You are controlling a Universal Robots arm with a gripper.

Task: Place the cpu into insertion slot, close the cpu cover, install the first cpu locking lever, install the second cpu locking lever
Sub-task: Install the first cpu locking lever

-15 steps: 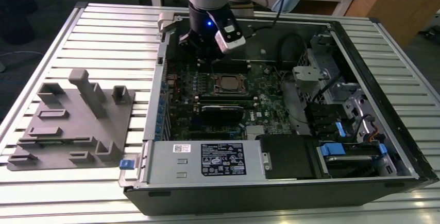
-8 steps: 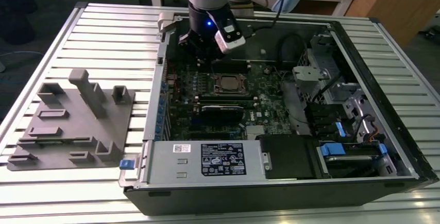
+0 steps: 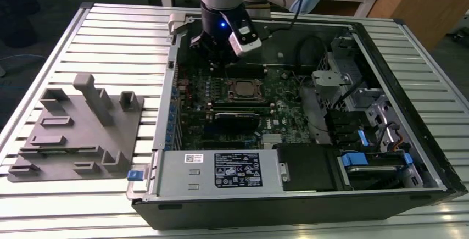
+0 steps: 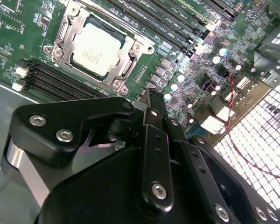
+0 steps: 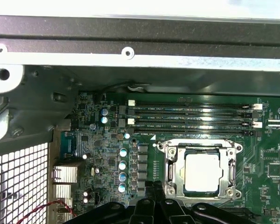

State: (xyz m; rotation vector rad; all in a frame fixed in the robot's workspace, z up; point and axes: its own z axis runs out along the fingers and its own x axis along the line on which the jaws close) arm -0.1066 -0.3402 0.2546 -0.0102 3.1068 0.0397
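The cpu point(image 4: 97, 48) point(image 5: 202, 172) lies flat in the insertion slot point(image 3: 241, 89) on the green board inside the open computer case. The cpu cover point(image 4: 127, 66) point(image 5: 174, 169) is down around the chip's edges, its silvery frame showing in both wrist views. Thin metal lever rods point(image 5: 196, 142) run along the frame; whether they are latched I cannot tell. My gripper point(image 3: 215, 60) point(image 4: 149, 97) point(image 5: 152, 185) hangs over the board just beside the slot, toward the case's far wall. Its black fingers are together with nothing between them.
Long black memory slots point(image 5: 191, 116) lie between the slot and the case wall point(image 3: 256, 22). A black card point(image 3: 236, 119) sits nearer the case front, and drive bays with cables point(image 3: 359, 134) stand at the exterior view's right. A grey fixture block point(image 3: 77, 129) rests on the slatted table outside the case.
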